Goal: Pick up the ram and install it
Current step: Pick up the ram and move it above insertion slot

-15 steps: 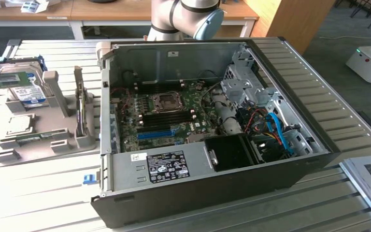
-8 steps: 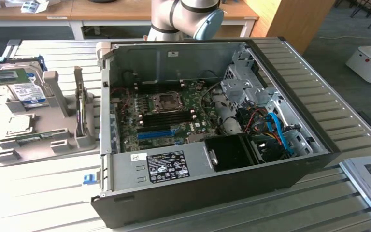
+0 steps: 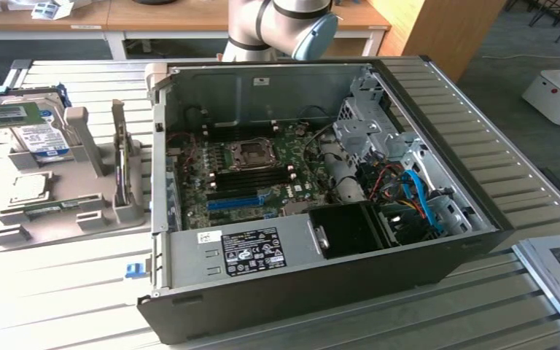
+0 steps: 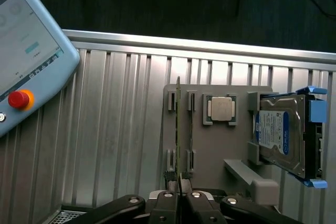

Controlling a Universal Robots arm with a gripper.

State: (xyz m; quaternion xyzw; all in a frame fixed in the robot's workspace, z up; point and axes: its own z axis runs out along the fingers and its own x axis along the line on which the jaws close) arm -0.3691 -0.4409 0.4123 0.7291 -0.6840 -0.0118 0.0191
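Note:
The ram is a thin green board seen edge-on in the wrist view, sticking out from between my fingertips. My gripper is shut on one end of it. In the exterior view the ram hangs level at that view's far left, lifted above the grey parts fixture and in front of the hard drive. The open computer case lies in the middle of the table, its motherboard facing up, well off to the exterior view's right of the ram.
The fixture also carries a square processor chip and the blue-labelled hard drive in its upright holder. A teach pendant with a red button lies beside the slatted metal table. A long blue slot sits on the motherboard.

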